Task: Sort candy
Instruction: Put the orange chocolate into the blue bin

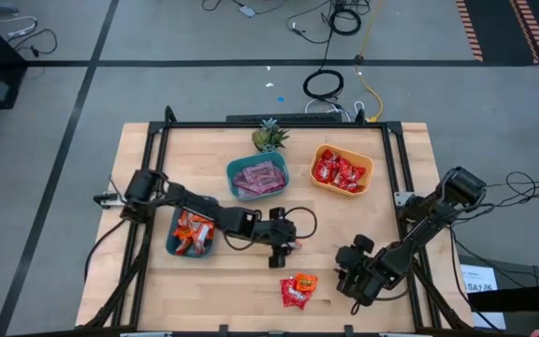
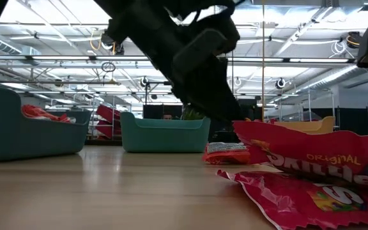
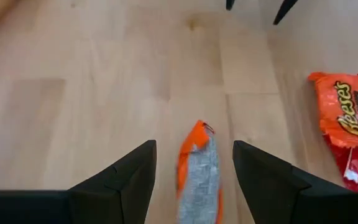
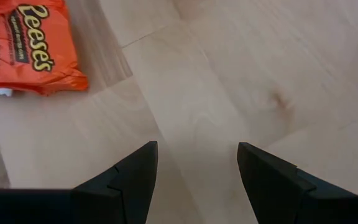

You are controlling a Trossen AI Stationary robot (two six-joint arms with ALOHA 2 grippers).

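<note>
Here, one orange candy (image 3: 199, 171) lies flat on the wooden surface (image 1: 213, 290), between the spread fingers of the left end effector (image 3: 194, 177), which grips nothing. A small candy pile (image 1: 298, 290) lies nearby. The right end effector (image 4: 197, 180) hovers open over bare wood beside it. Three bowls (image 1: 257, 177) hold sorted candies.

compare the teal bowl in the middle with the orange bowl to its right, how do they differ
The teal bowl holds pink-purple candy; the orange bowl holds red candy. In the high view the teal bowl sits just below the small green plant, while the orange bowl sits nearer the table's right edge. Both are open-topped, upright and apart from both grippers.
</note>
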